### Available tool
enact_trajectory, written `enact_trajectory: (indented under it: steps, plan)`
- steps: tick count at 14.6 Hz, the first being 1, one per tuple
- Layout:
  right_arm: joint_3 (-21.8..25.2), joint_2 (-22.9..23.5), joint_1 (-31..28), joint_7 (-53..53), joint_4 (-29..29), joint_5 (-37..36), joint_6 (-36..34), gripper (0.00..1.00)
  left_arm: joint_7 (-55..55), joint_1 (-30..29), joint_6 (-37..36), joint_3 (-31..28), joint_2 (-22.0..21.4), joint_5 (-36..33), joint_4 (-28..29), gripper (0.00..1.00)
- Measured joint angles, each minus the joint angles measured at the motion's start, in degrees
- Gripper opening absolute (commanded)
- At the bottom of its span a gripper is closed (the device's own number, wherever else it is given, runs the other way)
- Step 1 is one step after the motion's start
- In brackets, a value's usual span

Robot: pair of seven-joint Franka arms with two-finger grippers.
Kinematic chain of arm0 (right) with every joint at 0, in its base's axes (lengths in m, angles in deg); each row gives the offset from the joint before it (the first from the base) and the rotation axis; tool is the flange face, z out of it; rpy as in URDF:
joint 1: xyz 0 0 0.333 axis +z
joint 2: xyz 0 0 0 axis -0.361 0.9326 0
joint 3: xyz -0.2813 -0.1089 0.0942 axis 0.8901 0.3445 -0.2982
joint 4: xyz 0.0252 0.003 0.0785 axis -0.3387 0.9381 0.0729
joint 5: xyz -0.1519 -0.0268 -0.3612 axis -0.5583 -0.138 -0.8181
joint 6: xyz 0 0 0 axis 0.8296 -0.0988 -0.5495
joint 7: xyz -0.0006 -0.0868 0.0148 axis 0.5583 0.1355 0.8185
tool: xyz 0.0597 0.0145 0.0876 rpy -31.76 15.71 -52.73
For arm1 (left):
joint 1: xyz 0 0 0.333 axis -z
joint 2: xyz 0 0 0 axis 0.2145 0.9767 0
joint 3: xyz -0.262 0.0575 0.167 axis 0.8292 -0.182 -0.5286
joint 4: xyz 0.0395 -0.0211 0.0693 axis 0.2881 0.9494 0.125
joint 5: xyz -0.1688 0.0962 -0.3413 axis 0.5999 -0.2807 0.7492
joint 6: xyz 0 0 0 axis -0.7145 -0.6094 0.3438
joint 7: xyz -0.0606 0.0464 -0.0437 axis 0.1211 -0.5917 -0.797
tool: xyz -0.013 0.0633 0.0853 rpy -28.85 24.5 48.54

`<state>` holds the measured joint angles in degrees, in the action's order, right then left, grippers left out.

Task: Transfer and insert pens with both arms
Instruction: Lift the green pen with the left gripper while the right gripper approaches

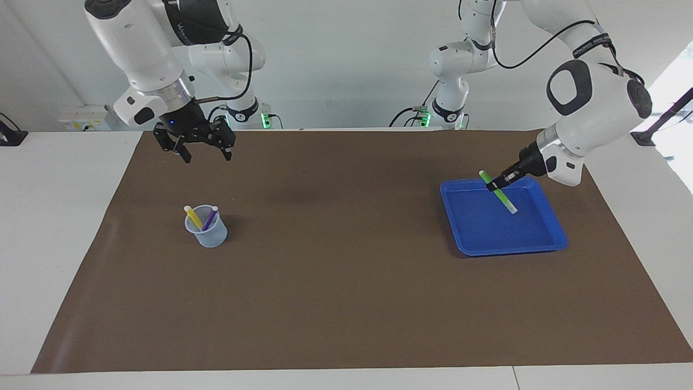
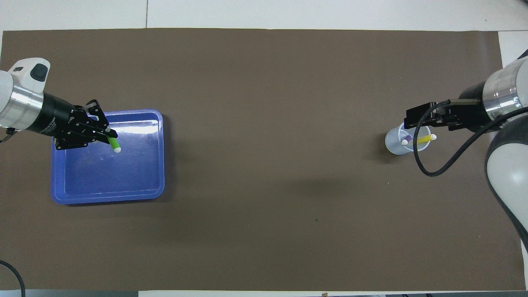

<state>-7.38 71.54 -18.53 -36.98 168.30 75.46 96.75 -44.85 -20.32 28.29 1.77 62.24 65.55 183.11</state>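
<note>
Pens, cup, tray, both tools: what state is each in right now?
Green pen: tilted, gripped over the tray.
Yellow pen: standing in the cup.
Purple pen: standing in the cup.
Cup: upright.
Blue tray: holds no loose pen.
Left tool: shut on green pen.
Right tool: open, waiting.

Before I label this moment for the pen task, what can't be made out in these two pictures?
- Whether the green pen, held by the left gripper, touches the blue tray: unclear in both views.
- Lower ends of the yellow pen and purple pen: blurred by the cup wall, facing view.
- Part of the cup: covered by the raised, open right gripper, overhead view.
</note>
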Motion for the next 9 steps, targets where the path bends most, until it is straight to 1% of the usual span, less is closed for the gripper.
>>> enact_trajectory:
  steps: [3, 6, 9]
  plan:
    - [-2.25, 0.01, 0.02, 3.96, 0.03, 6.25, 3.83, 1.0, 14.71, 0.19, -0.38, 0.38, -2.51, 8.98, 0.0, 0.0]
    - [-6.1, 0.08, 0.05, 10.0, 0.11, 12.68, 8.23, 1.0, 27.74, 0.27, -0.39, 0.72, -3.87, 16.78, 0.01, 0.0]
    - [-10.8, 0.27, 0.1, 14.66, 0.15, 18.22, 13.22, 1.0, 37.51, 1.76, 0.19, 0.85, -5.25, 23.21, 0.39, 0.0]
